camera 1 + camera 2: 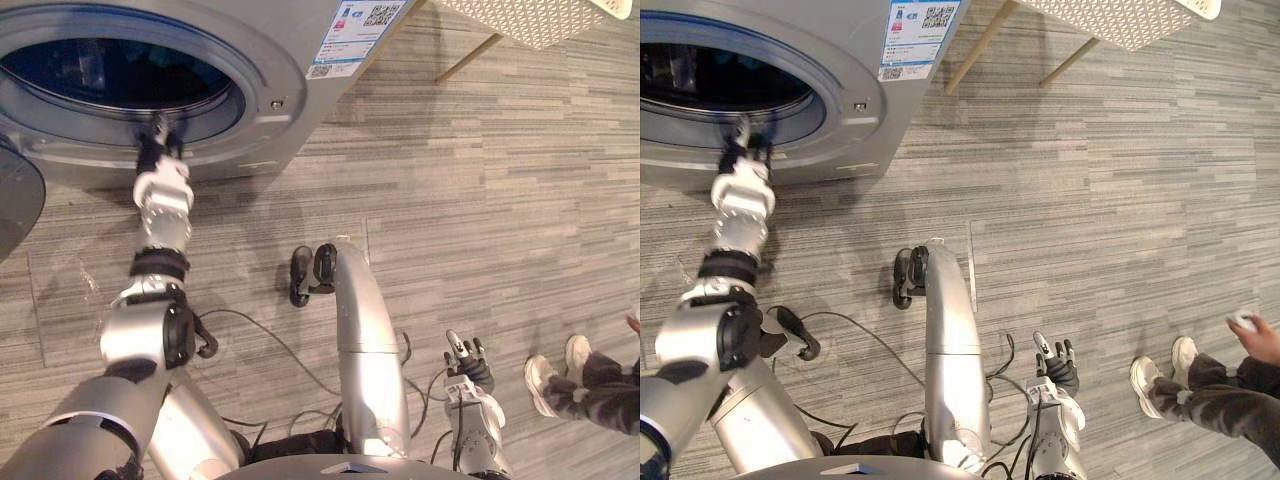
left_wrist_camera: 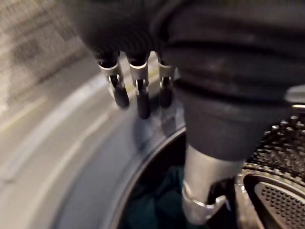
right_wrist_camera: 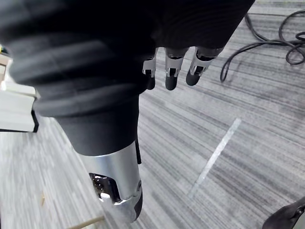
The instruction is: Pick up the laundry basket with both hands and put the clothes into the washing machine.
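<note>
The silver washing machine [image 1: 290,70] stands at the upper left with its round drum opening [image 1: 120,75] uncovered. My left hand [image 1: 160,135] reaches up to the lower rim of that opening, its fingers [image 2: 138,95] fairly straight and holding nothing. In the left wrist view dark teal cloth [image 2: 157,200] lies inside the drum below the rim. My right hand [image 1: 466,362] hangs low at the lower right above the floor, with relaxed fingers [image 3: 171,71] and nothing in it. A white perforated object [image 1: 530,20] on wooden legs shows at the top right.
The machine's open door [image 1: 15,205] juts in at the left edge. A person stands at the right, with shoes [image 1: 548,380] on the floor and a hand [image 1: 1255,335] holding a small white thing. Striped grey flooring [image 1: 480,200] spreads between the machine and the person.
</note>
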